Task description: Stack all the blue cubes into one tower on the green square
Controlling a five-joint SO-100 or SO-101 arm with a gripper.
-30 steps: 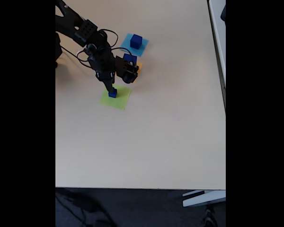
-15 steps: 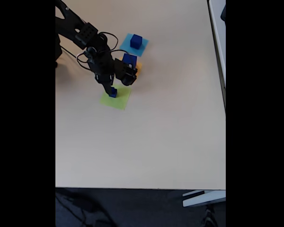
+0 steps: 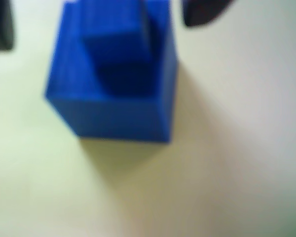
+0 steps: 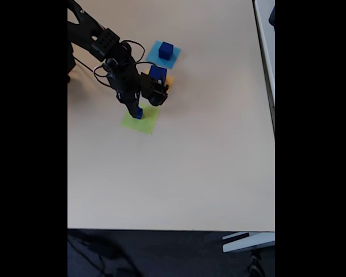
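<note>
I see a blue cube (image 3: 113, 79) sitting on the green square (image 4: 145, 121), with my gripper (image 4: 137, 111) right over it; the dark fingertips (image 3: 202, 12) stand clear on either side in the wrist view, so I judge the gripper parted, not gripping. The cube looks rigid, light and matte, probably not slippery, so I would pinch it square across two flat opposite faces. Two more cubes wait beyond on the bench (image 4: 190, 173).
</note>
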